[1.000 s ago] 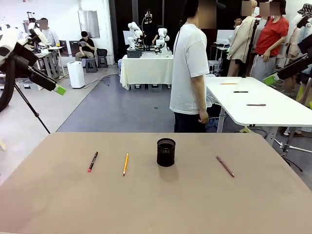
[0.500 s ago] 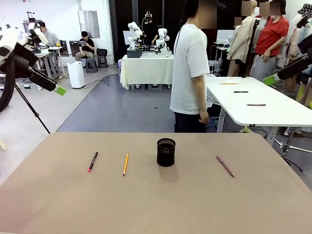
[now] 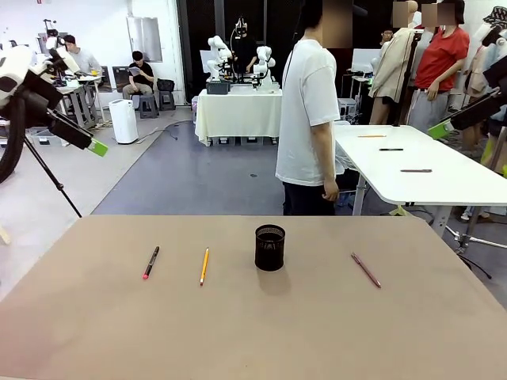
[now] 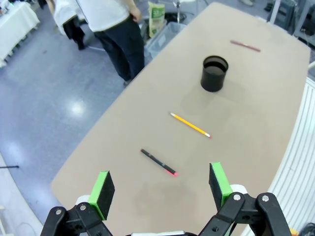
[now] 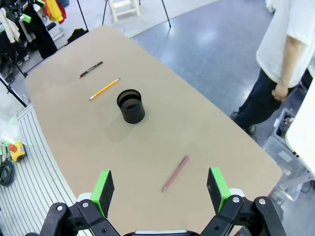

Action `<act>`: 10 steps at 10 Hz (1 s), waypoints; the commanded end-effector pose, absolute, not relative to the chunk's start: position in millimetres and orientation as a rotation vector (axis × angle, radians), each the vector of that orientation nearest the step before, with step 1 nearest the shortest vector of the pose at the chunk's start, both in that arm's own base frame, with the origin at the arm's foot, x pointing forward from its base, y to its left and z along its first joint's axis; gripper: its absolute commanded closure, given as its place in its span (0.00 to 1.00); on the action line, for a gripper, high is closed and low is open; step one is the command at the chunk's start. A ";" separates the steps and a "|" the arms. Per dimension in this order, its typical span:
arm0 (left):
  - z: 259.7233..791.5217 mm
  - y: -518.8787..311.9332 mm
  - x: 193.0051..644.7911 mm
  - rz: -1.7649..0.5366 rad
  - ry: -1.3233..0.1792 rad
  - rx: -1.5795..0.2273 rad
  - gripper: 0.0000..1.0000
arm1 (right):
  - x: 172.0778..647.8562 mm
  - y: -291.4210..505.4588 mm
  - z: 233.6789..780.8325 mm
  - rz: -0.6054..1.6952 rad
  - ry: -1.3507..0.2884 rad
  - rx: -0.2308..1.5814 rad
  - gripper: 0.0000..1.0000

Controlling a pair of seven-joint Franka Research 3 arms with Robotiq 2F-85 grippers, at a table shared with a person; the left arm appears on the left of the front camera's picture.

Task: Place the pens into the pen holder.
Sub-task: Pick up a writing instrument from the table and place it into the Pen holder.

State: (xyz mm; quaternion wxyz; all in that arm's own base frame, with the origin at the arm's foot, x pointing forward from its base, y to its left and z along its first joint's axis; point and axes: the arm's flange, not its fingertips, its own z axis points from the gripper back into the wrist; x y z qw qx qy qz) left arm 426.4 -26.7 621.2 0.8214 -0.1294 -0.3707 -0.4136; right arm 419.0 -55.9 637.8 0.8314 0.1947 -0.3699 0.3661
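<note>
A tan table [image 5: 206, 123] spreads well ahead of the jaws. Beyond it stands a person [image 3: 309, 119] in a white T-shirt, near a white table [image 3: 459, 186].

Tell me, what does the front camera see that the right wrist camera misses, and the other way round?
Front view: a cloth-draped table far back and a seated person. Right wrist view: ribbed grey flooring beside the table. Both: the standing person, the pen holder, and around it the pencil, black pen and dark red pen lying loose on the table.
</note>
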 end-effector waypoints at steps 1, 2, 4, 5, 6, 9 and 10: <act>635.9 -67.7 411.3 -0.793 -0.634 -0.313 0.00 | 419.9 -55.2 638.6 0.779 -0.796 0.424 0.00; 629.7 -94.6 407.3 -0.748 -0.570 -0.257 0.00 | 419.9 -55.2 638.6 0.779 -0.796 0.424 0.00; 602.6 -128.4 407.8 -0.687 -0.488 -0.170 0.00 | 419.9 -55.2 638.6 0.779 -0.796 0.424 0.00; 586.9 -143.4 407.7 -0.653 -0.461 -0.114 0.00 | 419.9 -55.2 638.6 0.779 -0.796 0.424 0.00; 566.1 -161.2 412.9 -0.618 -0.465 -0.097 0.00 | 419.9 -55.2 638.6 0.779 -0.796 0.424 0.00; 511.0 -194.1 419.7 -0.600 -0.402 -0.056 0.00 | 419.9 -55.2 638.6 0.779 -0.796 0.424 0.00; 499.4 -202.6 423.2 -0.589 -0.420 -0.036 0.00 | 419.9 -55.2 638.6 0.779 -0.796 0.424 0.00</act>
